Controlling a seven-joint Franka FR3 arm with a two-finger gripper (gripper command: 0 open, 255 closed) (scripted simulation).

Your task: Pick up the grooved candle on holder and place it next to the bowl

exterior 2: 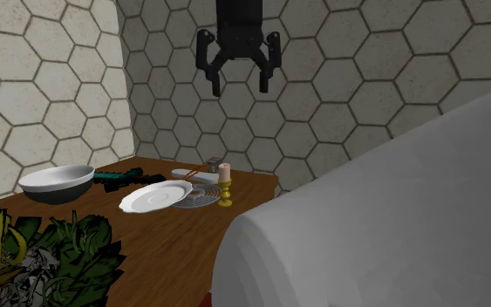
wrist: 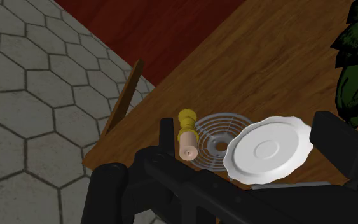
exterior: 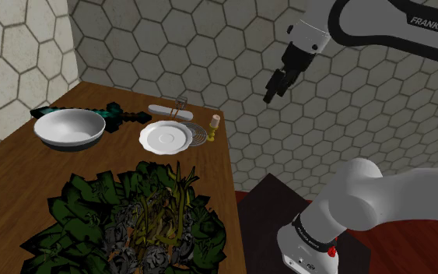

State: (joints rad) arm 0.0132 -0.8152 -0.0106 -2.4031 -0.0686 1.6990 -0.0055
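The candle (exterior: pixel 212 128) is a short pale stub on a yellow holder, upright near the table's far corner on the shoulder view's right. It also appears in the second exterior view (exterior 2: pixel 225 183) and below the hand in the wrist view (wrist: pixel 187 137). A white bowl (exterior: pixel 71 128) (exterior 2: pixel 57 183) sits at the far side on the shoulder view's left. My black gripper (exterior: pixel 275 86) (exterior 2: pixel 239 77) (wrist: pixel 249 137) hangs open high above the candle, holding nothing.
A white plate (exterior: pixel 165 137) (wrist: pixel 269 149) and a round wire trivet (exterior: pixel 197 134) (wrist: pixel 214 141) lie between bowl and candle. A teal pixel sword (exterior: pixel 92 114) and a white utensil (exterior: pixel 170 110) lie behind. A big leafy plant (exterior: pixel 143 222) covers the table's near part.
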